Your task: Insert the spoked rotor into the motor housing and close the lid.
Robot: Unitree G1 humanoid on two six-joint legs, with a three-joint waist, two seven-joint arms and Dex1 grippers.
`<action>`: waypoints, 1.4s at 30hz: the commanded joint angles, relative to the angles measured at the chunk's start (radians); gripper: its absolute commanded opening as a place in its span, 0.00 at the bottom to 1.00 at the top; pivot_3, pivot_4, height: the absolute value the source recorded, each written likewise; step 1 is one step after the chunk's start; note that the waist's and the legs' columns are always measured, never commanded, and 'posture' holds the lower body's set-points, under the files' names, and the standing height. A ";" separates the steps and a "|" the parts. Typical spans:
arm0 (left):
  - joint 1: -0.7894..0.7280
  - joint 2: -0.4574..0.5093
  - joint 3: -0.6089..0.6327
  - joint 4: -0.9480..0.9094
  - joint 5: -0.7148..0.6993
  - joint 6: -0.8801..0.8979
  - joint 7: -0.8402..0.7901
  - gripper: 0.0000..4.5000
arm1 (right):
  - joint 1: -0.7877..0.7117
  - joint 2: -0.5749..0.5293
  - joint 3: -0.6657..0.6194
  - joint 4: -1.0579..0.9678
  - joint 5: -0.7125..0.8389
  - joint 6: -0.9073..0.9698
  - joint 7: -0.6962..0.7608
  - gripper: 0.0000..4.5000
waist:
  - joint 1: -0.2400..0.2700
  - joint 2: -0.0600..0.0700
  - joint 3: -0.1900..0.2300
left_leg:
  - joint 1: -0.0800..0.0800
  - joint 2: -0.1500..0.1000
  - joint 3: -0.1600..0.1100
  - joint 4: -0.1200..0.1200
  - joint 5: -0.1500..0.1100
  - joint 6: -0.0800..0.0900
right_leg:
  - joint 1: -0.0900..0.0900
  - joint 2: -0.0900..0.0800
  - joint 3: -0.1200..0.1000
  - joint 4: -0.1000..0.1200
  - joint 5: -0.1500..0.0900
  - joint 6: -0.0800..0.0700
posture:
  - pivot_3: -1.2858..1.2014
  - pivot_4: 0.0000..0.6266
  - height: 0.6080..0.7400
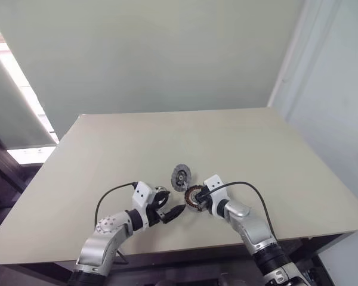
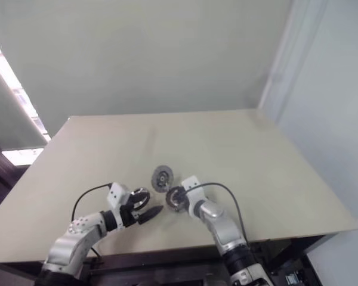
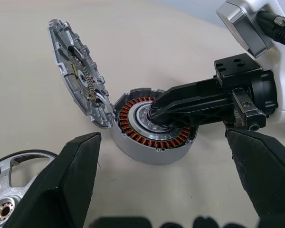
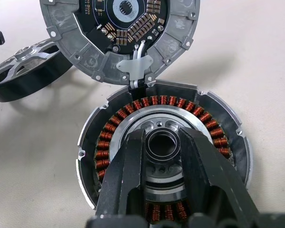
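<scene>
The motor housing (image 4: 133, 118), a grey ring with copper windings, lies on the table. My right gripper (image 4: 162, 142) reaches into it, its black fingers shut on the pale silver centre hub. The lid (image 4: 121, 33) stands tilted at the housing's far edge, circuit side showing, joined to the housing by a short white cable piece. The shiny spoked rotor (image 3: 9, 190) lies on the table beside my left gripper (image 1: 170, 206), outside its fingers. That gripper is open and holds nothing, pointing toward the housing (image 1: 195, 196) from the left.
The beige table (image 1: 238, 143) stretches far and to both sides of the parts. Its front edge runs just under my arms. Black cables loop from both wrists. A wall stands behind the table.
</scene>
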 commanded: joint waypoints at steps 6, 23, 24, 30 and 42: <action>-0.023 -0.001 0.006 -0.010 0.002 -0.013 -0.001 1.00 | -0.019 0.008 -0.007 -0.014 0.004 -0.001 0.004 0.16 | 0.000 0.000 0.000 | 0.000 0.000 0.000 0.000 0.000 0.000 | 0.000 0.000 0.000 0.000 0.000 0.000 | 0.52 0.00 1.00; -0.021 0.000 0.008 -0.012 0.003 -0.013 -0.002 1.00 | -0.020 0.013 -0.006 -0.002 0.001 -0.001 0.003 0.16 | 0.000 0.000 0.000 | 0.000 0.000 0.000 0.000 0.000 0.000 | 0.000 0.000 0.000 0.000 0.000 0.000 | 0.52 0.00 1.00; -0.021 0.000 0.008 -0.012 0.003 -0.013 -0.002 1.00 | -0.020 0.013 -0.006 -0.001 0.000 -0.001 0.002 0.16 | 0.000 0.000 0.000 | 0.000 0.000 0.000 0.000 0.000 0.000 | 0.000 0.000 0.000 0.000 0.000 0.000 | 0.52 0.00 1.00; -0.021 -0.001 0.007 -0.012 0.004 -0.014 -0.002 1.00 | -0.024 0.007 0.000 -0.003 -0.003 0.026 0.008 0.24 | 0.000 0.000 0.000 | 0.000 0.000 0.000 0.000 0.000 0.000 | 0.000 0.000 0.000 0.000 0.000 0.000 | 0.52 0.00 1.00; -0.022 0.000 0.007 -0.010 0.007 -0.015 -0.004 1.00 | -0.018 0.020 -0.006 -0.054 0.016 0.017 0.021 0.98 | 0.000 0.000 0.000 | 0.000 0.000 0.000 0.001 0.000 0.000 | 0.001 0.000 0.000 0.000 0.000 0.000 | 0.52 0.00 1.00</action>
